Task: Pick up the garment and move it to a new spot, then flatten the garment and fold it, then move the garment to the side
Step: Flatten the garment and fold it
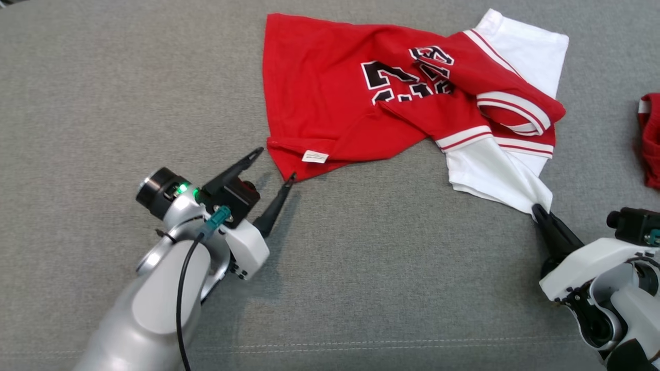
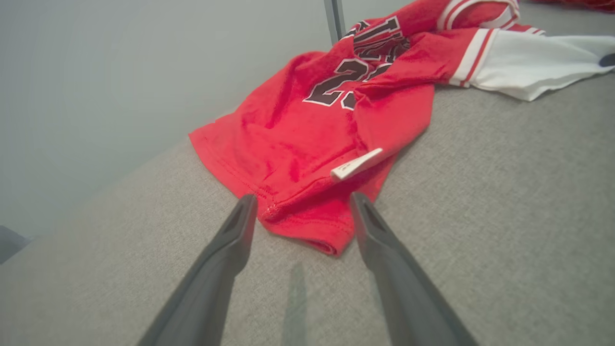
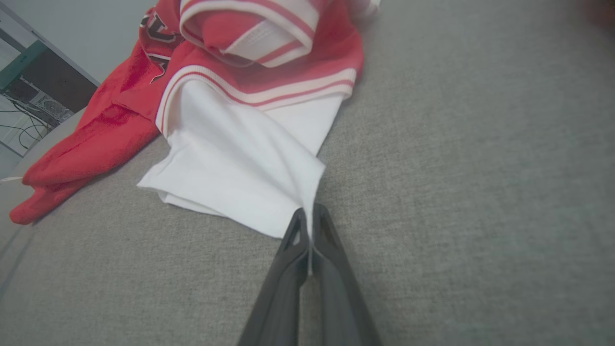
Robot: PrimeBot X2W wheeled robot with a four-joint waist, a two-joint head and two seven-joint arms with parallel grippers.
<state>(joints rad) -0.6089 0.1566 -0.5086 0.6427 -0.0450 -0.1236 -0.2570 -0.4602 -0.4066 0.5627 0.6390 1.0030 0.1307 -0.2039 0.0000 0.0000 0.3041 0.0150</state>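
The garment [image 1: 330, 103] is soft knit cloth, red and white, and it does not shine. Its red part looks a bit fuzzy up close. The striped bands [image 1: 466, 136] look thicker and ribbed. The black numbers [image 1: 384, 77] look flat and smooth. The little white label [image 1: 315, 156] looks like stiff, smooth cloth. The tabletop [image 1: 103, 77] has a grey woven cloth cover that is rough, grainy and dull, with a sewn seam [image 1: 361, 346]. The left fingers [image 2: 228, 250] and the right fingers [image 3: 334, 288] look like dark, smooth, dull plastic. The forearm [image 1: 149, 309] is a pale, smooth, slightly shiny shell. The cable [image 1: 178, 309] is black and smooth.
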